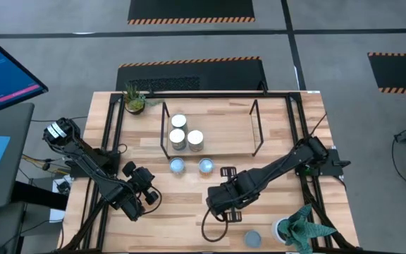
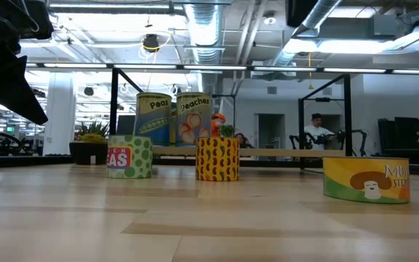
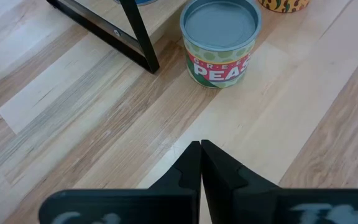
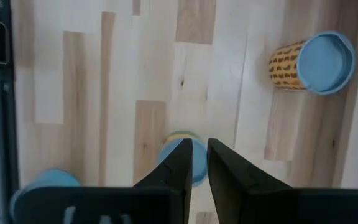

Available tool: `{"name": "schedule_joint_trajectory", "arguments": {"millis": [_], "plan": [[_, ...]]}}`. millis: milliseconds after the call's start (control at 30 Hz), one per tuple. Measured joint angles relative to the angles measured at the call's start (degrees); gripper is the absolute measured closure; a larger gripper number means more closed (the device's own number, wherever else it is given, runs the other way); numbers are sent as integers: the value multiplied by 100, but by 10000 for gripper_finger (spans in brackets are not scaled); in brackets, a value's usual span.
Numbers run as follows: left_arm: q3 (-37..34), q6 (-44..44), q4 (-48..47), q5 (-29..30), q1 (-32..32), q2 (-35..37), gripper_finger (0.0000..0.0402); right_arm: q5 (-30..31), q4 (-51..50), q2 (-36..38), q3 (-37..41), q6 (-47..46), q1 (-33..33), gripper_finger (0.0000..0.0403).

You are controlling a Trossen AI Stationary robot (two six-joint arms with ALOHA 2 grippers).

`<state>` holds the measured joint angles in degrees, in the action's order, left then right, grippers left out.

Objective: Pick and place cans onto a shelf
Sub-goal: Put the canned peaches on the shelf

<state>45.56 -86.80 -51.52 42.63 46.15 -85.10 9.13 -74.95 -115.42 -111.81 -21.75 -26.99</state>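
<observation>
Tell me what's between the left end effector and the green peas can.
Only bare wood tabletop lies between the left end effector and the peas can, shown in the left wrist view.

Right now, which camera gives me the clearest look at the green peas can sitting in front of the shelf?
The left wrist view: the peas can is near its top, lid and label both readable. The low view shows its side; the high view only its small round top. I cannot pick it out in the right wrist view.
</observation>
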Motion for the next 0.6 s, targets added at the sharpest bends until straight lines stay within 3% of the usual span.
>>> {"name": "schedule_joint_trajectory", "arguments": {"millis": [300,600], "plan": [[0,0,0,0,-1,0,401,172,507,-1,147,1017,224,329],[0,0,0,0,0,0,402,247,900,-1,147,2238,934,329]]}}
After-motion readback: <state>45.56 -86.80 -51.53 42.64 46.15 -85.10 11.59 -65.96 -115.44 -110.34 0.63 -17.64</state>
